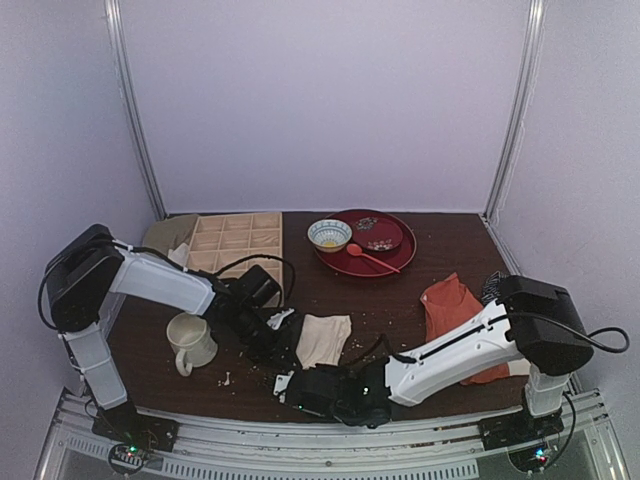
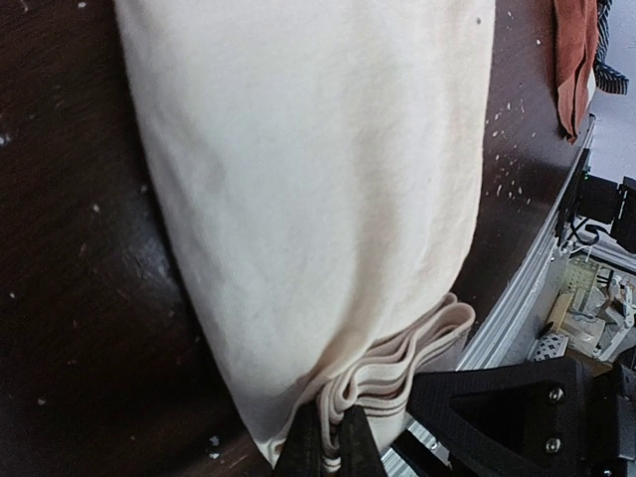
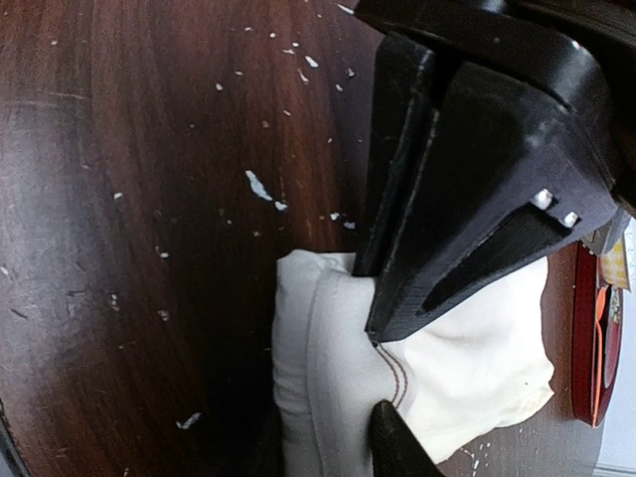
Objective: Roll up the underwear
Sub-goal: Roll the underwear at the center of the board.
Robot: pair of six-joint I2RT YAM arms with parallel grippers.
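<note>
The underwear [image 1: 323, 340] is cream fabric, folded into a narrow strip on the dark table at front centre. My left gripper [image 1: 283, 343] is at its left side. In the left wrist view the underwear [image 2: 308, 179] runs down the middle of the frame and my left gripper [image 2: 329, 449] is shut on the stacked waistband layers at the near end. My right gripper [image 1: 290, 383] is just in front of the cloth. In the right wrist view my right gripper [image 3: 328, 452] has its fingers on either side of the bunched end of the underwear [image 3: 338, 378]. The left gripper's black body presses on the cloth from above.
A cream mug [image 1: 190, 342] stands left of the left gripper. A wooden compartment box [image 1: 235, 243] is at back left. A red plate [image 1: 365, 243] with a bowl [image 1: 329, 235] and an orange spoon [image 1: 370, 257] is behind. An orange-red garment [image 1: 452, 305] and a dark striped cloth [image 1: 492, 285] lie right. The metal table rail [image 2: 517, 308] is close.
</note>
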